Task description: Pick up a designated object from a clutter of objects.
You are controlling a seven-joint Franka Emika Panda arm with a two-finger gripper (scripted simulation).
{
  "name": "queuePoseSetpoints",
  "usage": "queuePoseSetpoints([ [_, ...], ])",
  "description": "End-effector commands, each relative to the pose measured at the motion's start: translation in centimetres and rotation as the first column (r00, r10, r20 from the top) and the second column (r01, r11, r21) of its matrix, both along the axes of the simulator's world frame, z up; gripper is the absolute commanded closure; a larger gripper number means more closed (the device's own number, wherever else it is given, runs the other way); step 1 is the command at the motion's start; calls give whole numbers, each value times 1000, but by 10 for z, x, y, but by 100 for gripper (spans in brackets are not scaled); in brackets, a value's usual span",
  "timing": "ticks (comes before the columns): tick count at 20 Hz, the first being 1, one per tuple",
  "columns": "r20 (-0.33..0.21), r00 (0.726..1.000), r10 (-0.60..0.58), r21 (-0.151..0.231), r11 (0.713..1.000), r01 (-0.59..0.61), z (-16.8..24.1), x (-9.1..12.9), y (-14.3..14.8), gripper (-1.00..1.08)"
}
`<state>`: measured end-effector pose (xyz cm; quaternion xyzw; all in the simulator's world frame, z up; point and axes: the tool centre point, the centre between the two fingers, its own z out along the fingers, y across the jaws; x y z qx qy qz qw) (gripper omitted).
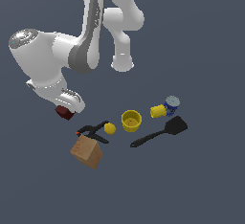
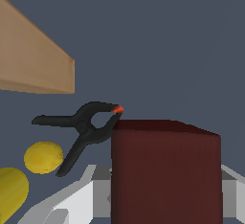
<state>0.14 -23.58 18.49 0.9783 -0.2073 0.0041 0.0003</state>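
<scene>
Exterior view: the pincer is clamped on the dark red block at left of centre. Just below lie a black clamp, a tan wooden cube and a yellow ball. Further right sit a yellow cup, a black spatula and a blue can. The arm's wrist hides most of the block.

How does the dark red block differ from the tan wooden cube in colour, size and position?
The dark red block is dark red-brown; the tan wooden cube is light tan. The block is smaller than the cube. The block sits between the gripper jaws; the cube sits apart by the black clamp. Both are boxy.
</scene>
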Motion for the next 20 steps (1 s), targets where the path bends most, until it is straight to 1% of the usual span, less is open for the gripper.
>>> queuePoseSetpoints([
  [1,0,1000,0,-1,1000,0,31,-3,5,108],
  [6,-3,1000,0,-1,1000,0,83,-7,15,108],
  [11,-6,1000,0,0,1000,0,126,-10,22,108],
  [16,-7,1000,1,1,1000,-1,155,-11,28,108],
  [20,-8,1000,1,1,1000,-1,167,-11,30,108],
])
